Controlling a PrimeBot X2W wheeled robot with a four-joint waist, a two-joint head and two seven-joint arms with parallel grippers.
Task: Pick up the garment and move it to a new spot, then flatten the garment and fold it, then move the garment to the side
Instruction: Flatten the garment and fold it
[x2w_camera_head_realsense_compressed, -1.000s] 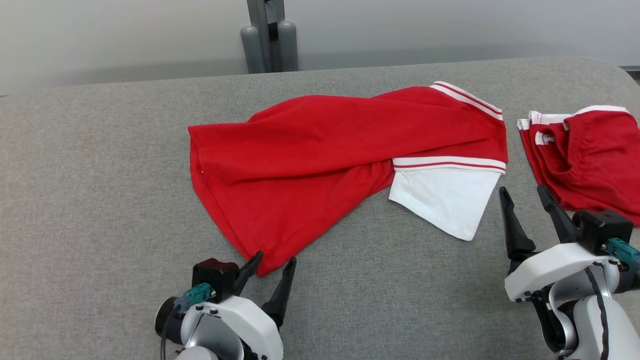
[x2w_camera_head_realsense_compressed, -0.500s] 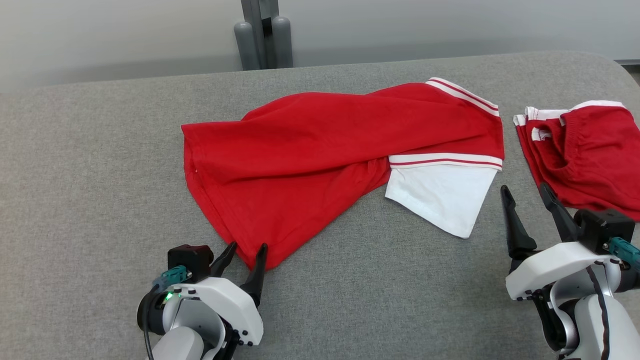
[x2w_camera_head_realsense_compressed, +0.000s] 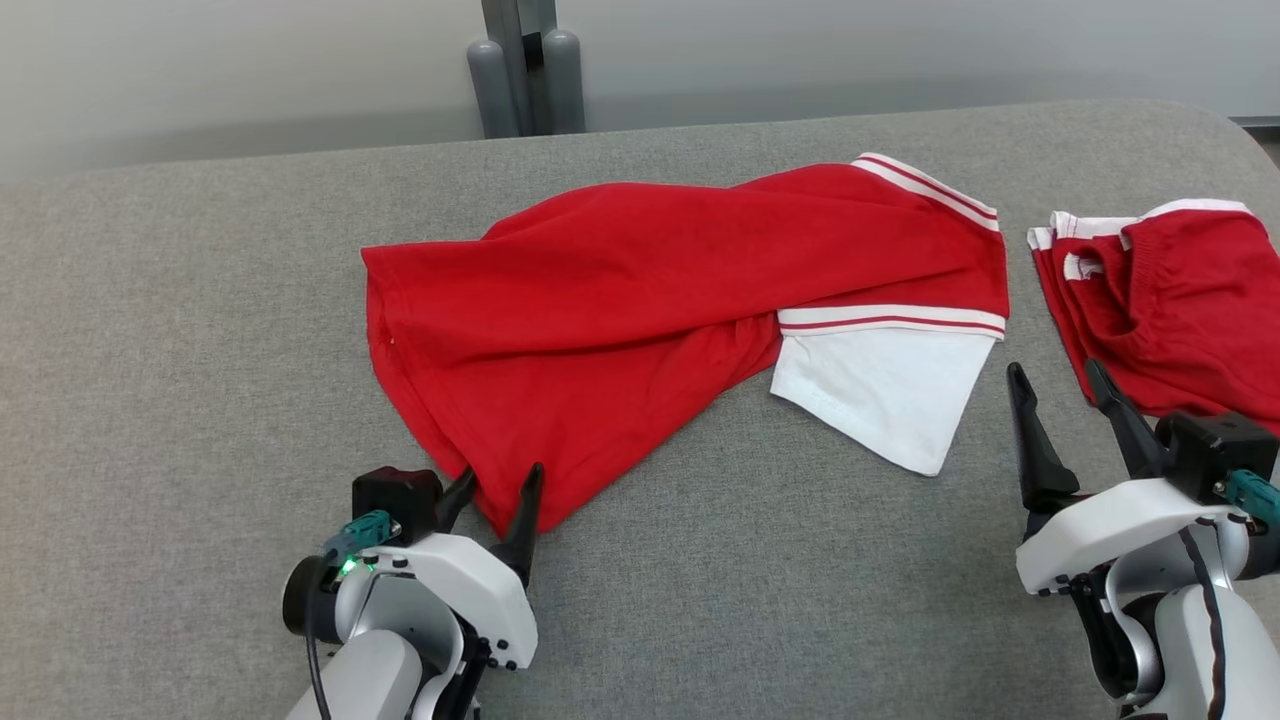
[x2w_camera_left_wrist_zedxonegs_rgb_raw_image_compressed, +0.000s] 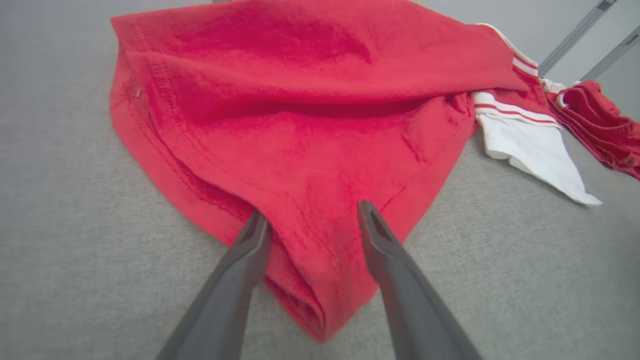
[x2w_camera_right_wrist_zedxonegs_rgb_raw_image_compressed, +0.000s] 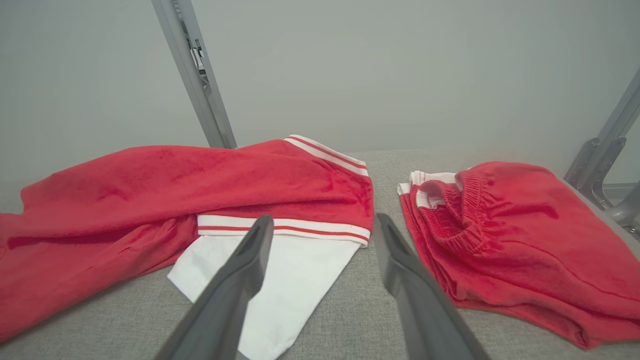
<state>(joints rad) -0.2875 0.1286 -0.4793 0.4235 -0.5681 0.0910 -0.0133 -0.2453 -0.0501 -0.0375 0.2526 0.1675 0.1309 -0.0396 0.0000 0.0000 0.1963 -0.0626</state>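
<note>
- Head view: the left gripper (x2w_camera_head_realsense_compressed: 497, 485) has slid forward onto the near corner of the red garment (x2w_camera_head_realsense_compressed: 640, 280), which lies in the middle of the table (x2w_camera_head_realsense_compressed: 150, 400), and its jaws are narrowing around that corner.
- Left wrist view: its fingers (x2w_camera_left_wrist_zedxonegs_rgb_raw_image_compressed: 250, 245) straddle the corner, still apart and not pinching yet. Looks like the pick-up grab is coming.
- Right wrist view: the right gripper (x2w_camera_right_wrist_zedxonegs_rgb_raw_image_compressed: 324, 221) hasn't budged. Its fingers are wide apart and empty, just short of the white sleeve (x2w_camera_right_wrist_zedxonegs_rgb_raw_image_compressed: 280, 280).

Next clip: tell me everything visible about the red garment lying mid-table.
The red garment looks like soft knit, crumpled and twisted, lying across the grey padded table. A white panel below a red-and-white striped band sticks out toward the robot's right. A stitched hem runs along its left edge. The left gripper stands open, fingers straddling its near corner.
</note>
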